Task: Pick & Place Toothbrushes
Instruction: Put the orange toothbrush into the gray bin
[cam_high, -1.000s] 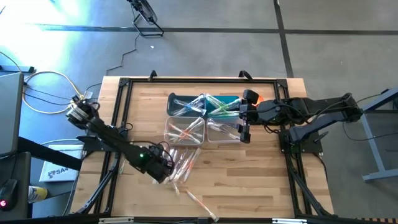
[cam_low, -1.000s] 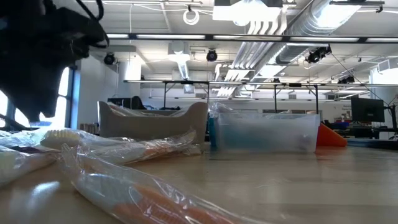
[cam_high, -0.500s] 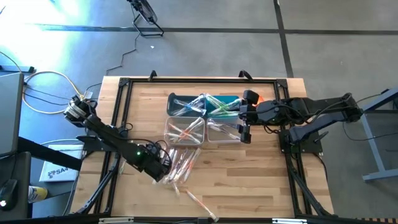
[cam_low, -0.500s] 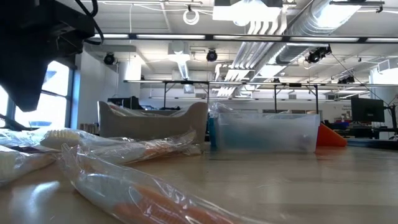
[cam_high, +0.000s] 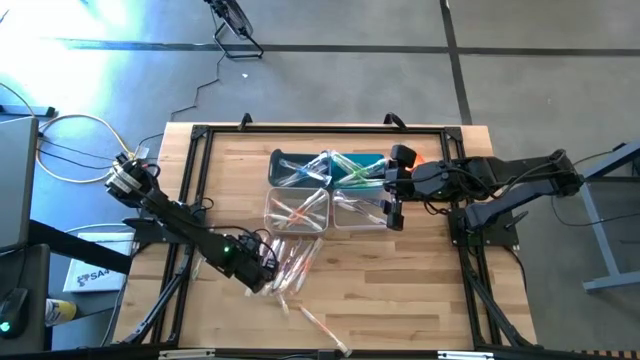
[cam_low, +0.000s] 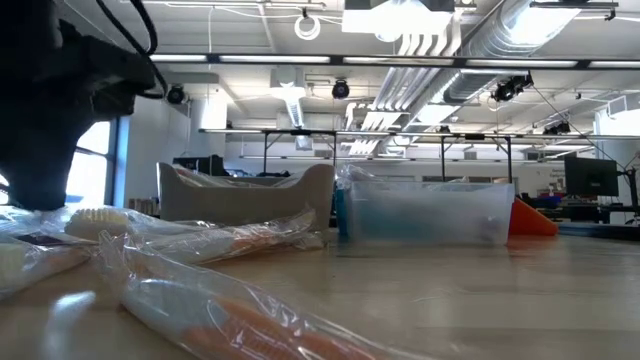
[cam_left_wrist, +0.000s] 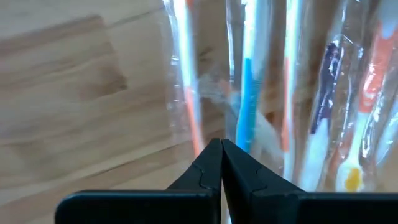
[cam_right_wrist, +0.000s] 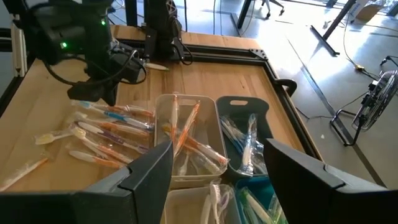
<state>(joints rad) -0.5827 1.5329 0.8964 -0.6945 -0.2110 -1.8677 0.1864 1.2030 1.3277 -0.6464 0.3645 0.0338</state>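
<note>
Toothbrushes: loose wrapped pile on surface, apparently awaiting sorting into bins. Left pincer: pressed together at the pile's edge; grip on wrapper uncertain. Right pincer: spread, hovering over bins, empty.

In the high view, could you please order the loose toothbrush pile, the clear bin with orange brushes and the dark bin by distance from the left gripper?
From the left gripper, down at the table's near left with its jaws shut:
1. Loose toothbrush pile, right at the gripper.
2. Clear bin with orange brushes, mid-table, just beyond the pile.
3. Dark bin, behind the clear bin, toward the far edge.
</note>
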